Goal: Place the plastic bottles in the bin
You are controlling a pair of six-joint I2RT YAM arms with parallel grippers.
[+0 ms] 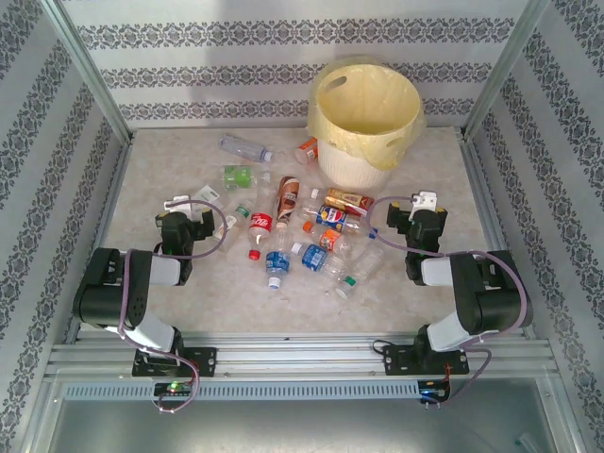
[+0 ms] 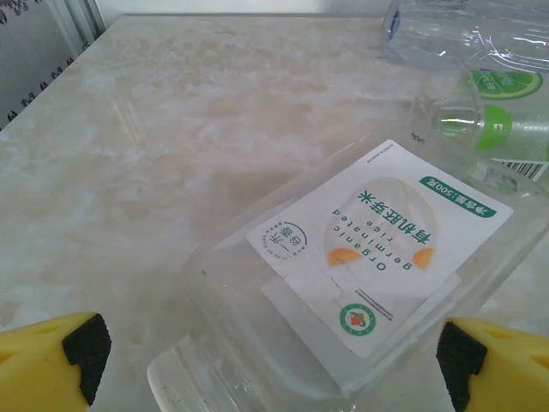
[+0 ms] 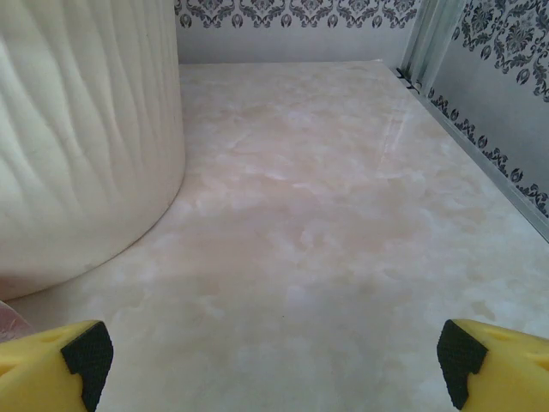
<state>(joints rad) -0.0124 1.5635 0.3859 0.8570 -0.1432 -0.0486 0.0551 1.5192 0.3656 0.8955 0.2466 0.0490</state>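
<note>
I start with the table (image 1: 160, 160). Its marbled top carries everything, and the bin (image 1: 359, 168) stands at the far edge, right of centre, its yellow liner folded over the rim. From above, the liner looks bare inside, so I judge the job hardly begun, with every bottle I can count left to move.

The left gripper (image 1: 193, 200) sits at the left of the pile with its jaws spread wide and nothing pinched. The right gripper (image 1: 420, 203) sits near the bin's base, likewise spread and holding nothing. On the right wrist camera the white wall of the bin (image 3: 86, 129) rises just left of the fingers, with bare table ahead.

The plastic bottles (image 1: 302, 226) lie scattered on their sides between the two arms. Among them I pick out a red-labelled cola bottle (image 1: 260, 225) and a green-labelled bottle (image 1: 238, 176). An orange-labelled bottle (image 1: 307, 149) lies just beside the bin.

Closest to a pick is the clear white-labelled bottle (image 2: 343, 275), lying on the table ahead of the left gripper's (image 2: 273, 360) yellow fingers (image 2: 51, 360), not yet squeezed. I would take that one first.
</note>
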